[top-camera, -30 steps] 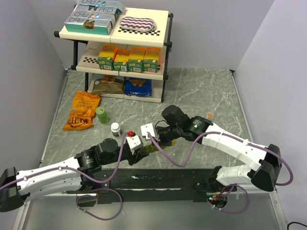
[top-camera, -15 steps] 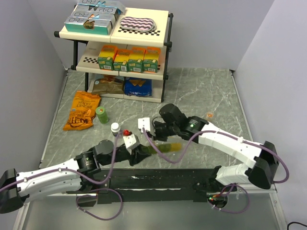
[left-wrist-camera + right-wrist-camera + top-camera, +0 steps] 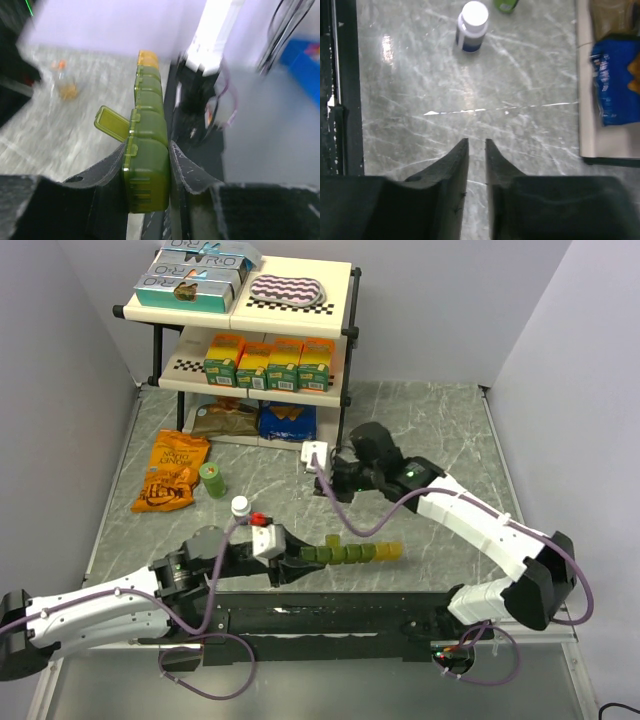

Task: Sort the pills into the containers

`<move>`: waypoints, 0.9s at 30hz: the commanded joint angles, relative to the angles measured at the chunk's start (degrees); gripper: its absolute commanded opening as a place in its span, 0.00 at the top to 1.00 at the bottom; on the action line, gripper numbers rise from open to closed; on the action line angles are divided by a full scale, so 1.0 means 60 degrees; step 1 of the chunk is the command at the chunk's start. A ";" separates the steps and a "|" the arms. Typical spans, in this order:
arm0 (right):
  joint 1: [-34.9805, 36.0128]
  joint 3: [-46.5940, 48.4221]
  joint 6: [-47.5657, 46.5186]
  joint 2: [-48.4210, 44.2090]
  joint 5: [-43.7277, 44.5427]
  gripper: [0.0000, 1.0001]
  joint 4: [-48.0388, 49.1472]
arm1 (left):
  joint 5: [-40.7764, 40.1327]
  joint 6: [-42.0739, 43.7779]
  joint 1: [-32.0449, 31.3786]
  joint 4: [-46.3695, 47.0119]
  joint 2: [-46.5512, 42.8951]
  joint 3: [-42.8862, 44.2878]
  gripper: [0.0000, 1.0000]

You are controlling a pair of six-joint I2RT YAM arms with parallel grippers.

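- Containers (image 3: 350, 556): one strip, olive green at the gripped end and shading to yellow at the far end. It is held over the near side of the bench (image 3: 440, 430), just ahead of the black base rail.
- The strip is held well above the bench.
- Compartment count: about seven from above. The left wrist view is blurred toward the far end, so treat this count as unconfirmed.
- One compartment lid (image 3: 112, 123), the second from the gripped end, stands open.
- Left jaws, on your left arm (image 3: 110, 605): pinching the olive end compartment, one finger on each long side.
- Right jaws, on your right arm (image 3: 470, 520): parted by a narrow gap with nothing between them. They hang over bare bench, well apart from the strip.
- One white-capped bottle (image 3: 240, 507) and one green bottle (image 3: 212, 480) stand upright left of centre.
- One orange snack bag (image 3: 172, 472) lies flat beside the green bottle.
- One shelf rack (image 3: 345, 335) at the back holds four juice cartons (image 3: 270, 363) on its middle tier.
- Two bags (image 3: 287, 420) lie on the rack's bottom shelf, one brown and one blue.
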 commanded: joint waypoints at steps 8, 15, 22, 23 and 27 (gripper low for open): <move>-0.1109 0.0758 -0.1263 -0.1460 -0.2534 0.17 -0.2833 | -0.0520 0.4241 -0.0060 -0.3819 0.1142 0.2094 0.99; -0.1109 0.0772 -0.2671 -0.1841 -0.3401 0.03 -0.5178 | -0.1077 0.5487 -0.0163 -0.4625 0.1361 0.2342 0.99; -0.1095 0.0187 -0.3258 -0.1769 -0.3812 0.02 -0.5664 | -0.1136 0.5825 -0.0352 -0.4596 0.1142 0.2387 0.99; -0.1095 0.0114 -0.3273 -0.1681 -0.3857 0.01 -0.5722 | -0.1151 0.5912 -0.0397 -0.4611 0.1113 0.2431 0.99; -0.1109 0.0230 -0.3814 -0.0760 -0.4091 0.00 -0.6279 | -0.1122 0.6701 -0.0748 -0.5005 0.1186 0.2767 0.99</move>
